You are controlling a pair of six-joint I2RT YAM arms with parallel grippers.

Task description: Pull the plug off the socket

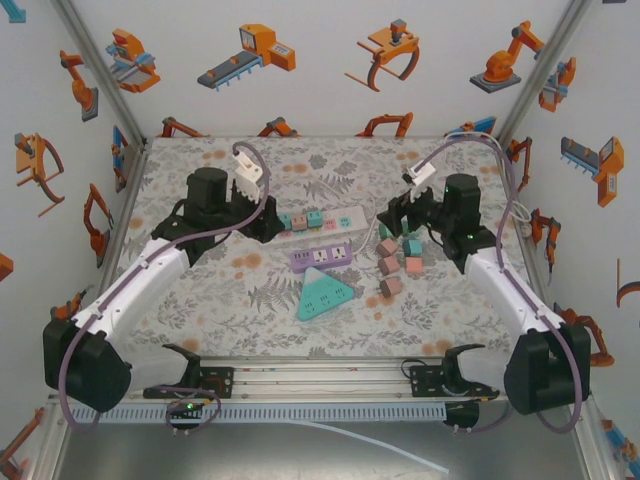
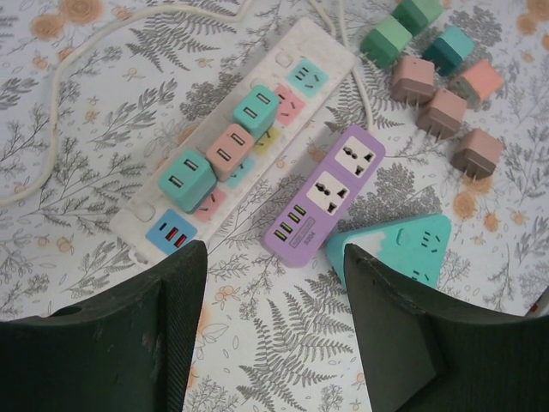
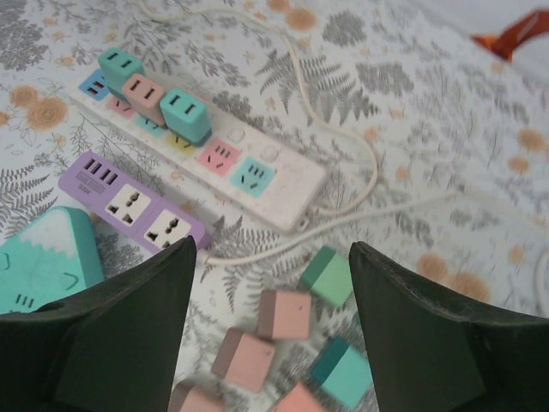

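Task not begun. Three plugs sit fully seated in a row in the white power strip (image 2: 283, 56): a teal plug (image 2: 186, 179), a pink plug (image 2: 229, 150) and a second teal plug (image 2: 256, 110). The strip lies mid-bench (image 1: 250, 300), just behind the purple strip (image 2: 326, 197). Left jaws are open and empty, poised near the white strip's left end, touching nothing. Right jaws are open and empty, over the loose plugs (image 3: 283, 313). Outstanding — close on one seated plug, steady the strip, draw the plug clear.
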